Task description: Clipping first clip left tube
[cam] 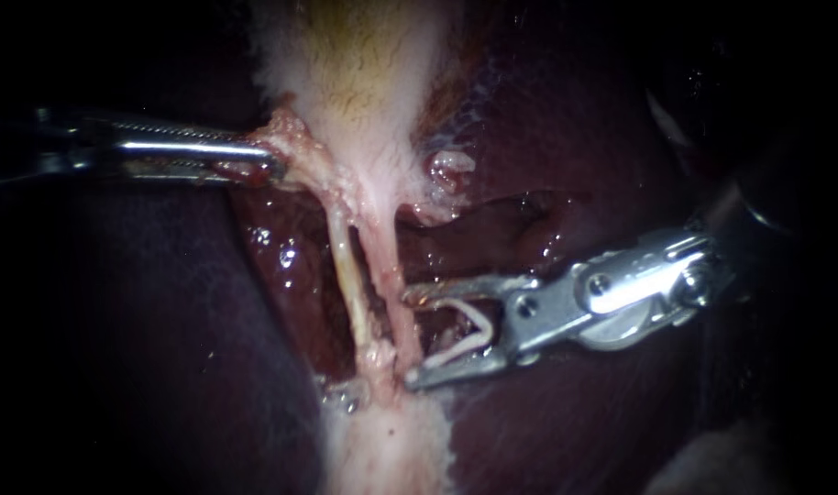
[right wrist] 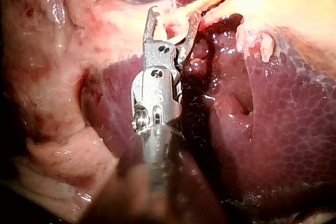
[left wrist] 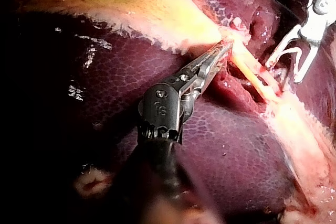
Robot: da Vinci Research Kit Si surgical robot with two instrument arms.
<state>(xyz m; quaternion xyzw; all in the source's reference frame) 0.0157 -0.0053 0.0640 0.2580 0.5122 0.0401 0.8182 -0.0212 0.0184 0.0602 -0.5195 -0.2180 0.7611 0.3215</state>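
Note:
Two tubes run down from the gallbladder [cam: 364, 64]: the pale yellowish left tube [cam: 346, 275] and the pinker right tube [cam: 384, 266] beside it. My left instrument [cam: 265, 165] is shut on the tissue at the gallbladder's neck, just above the tubes, and holds it to the left. My right instrument [cam: 412, 337] comes in from the right with its jaws wide apart, carrying a white clip [cam: 469, 330] between them. Its jaw tips reach the right edge of the right tube and stand short of the left tube. The left wrist view shows the left instrument [left wrist: 218, 56] and the clip [left wrist: 291, 51].
Dark red liver [cam: 144, 321] lies on both sides of the tubes, with a wet hollow [cam: 492, 220] behind them. A small pale nub of tissue [cam: 451, 170] sits right of the gallbladder's neck. Pale fatty tissue [cam: 391, 449] spreads below the tubes.

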